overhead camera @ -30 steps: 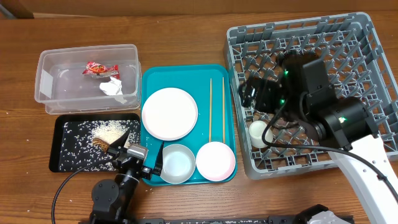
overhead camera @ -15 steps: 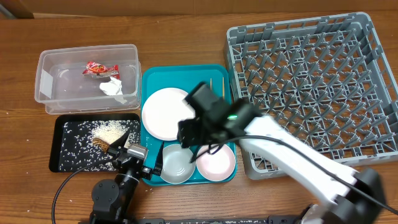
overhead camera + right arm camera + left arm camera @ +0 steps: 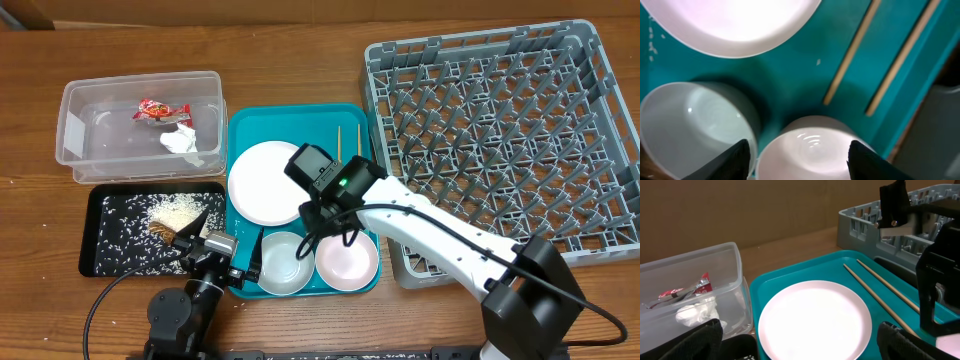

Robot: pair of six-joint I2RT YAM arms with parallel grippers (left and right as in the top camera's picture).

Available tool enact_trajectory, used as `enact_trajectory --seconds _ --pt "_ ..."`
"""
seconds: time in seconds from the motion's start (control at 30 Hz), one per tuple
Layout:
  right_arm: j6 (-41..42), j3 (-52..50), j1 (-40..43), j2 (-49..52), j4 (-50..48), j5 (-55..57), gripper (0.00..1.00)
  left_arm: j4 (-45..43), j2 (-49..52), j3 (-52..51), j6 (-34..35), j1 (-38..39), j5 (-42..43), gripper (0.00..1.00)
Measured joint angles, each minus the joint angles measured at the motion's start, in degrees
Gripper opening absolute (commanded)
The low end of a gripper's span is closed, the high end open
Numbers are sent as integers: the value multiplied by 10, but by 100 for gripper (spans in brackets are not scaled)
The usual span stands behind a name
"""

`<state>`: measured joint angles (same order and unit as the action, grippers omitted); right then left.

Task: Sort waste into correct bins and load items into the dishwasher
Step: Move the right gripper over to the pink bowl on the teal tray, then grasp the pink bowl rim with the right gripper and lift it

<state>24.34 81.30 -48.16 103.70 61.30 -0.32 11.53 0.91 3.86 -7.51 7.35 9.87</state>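
Note:
My right gripper (image 3: 802,160) is open and hovers just above the pinkish-white bowl (image 3: 812,150) on the teal tray; overhead it (image 3: 325,218) sits between the white plate (image 3: 265,180), the grey-white bowl (image 3: 283,262) and the pinkish-white bowl (image 3: 347,258). Two chopsticks (image 3: 359,140) lie on the tray's right side. My left gripper (image 3: 800,349) is open and empty at the tray's near-left corner, facing the plate (image 3: 815,317). The clear tub (image 3: 70,150) holds the red wrapper (image 3: 160,110) and tissue (image 3: 180,140). The black tray (image 3: 95,265) holds rice (image 3: 180,208) and a brown scrap (image 3: 163,232). The cup is not visible.
The grey dish rack (image 3: 500,130) stands at the right, its left side crossed by my right arm. The teal tray (image 3: 240,125) lies between the rack and the two bins. A few rice grains lie on the teal tray, right of the black tray.
My right arm has left the dish rack and come over the teal tray, settling above the pinkish-white bowl. The white cup seen in the rack earlier no longer shows. The left arm has not moved.

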Motion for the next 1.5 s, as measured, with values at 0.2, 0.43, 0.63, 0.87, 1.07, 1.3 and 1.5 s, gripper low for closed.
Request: enact_trajectory --seconds 0.2,0.43,0.63,0.87,1.07,1.3,1.5 --pt "-113 -34 22 0 -9 19 65 0 0 0 0 0 0 100" --pt "-244 -81 73 0 -21 -9 64 0 0 0 0 0 0 100" --pt "-327 -81 87 0 -25 -83 51 0 0 0 0 0 0 100" --pt "-353 -90 87 0 -32 -113 57 0 0 0 0 0 0 100" --pt "-362 -124 87 0 -74 -97 45 0 0 0 0 0 0 100" --pt "-359 -135 87 0 -85 -89 4 0 0 0 0 0 0 100" --pt "-344 -109 87 0 -51 -70 4 0 0 0 0 0 0 100"
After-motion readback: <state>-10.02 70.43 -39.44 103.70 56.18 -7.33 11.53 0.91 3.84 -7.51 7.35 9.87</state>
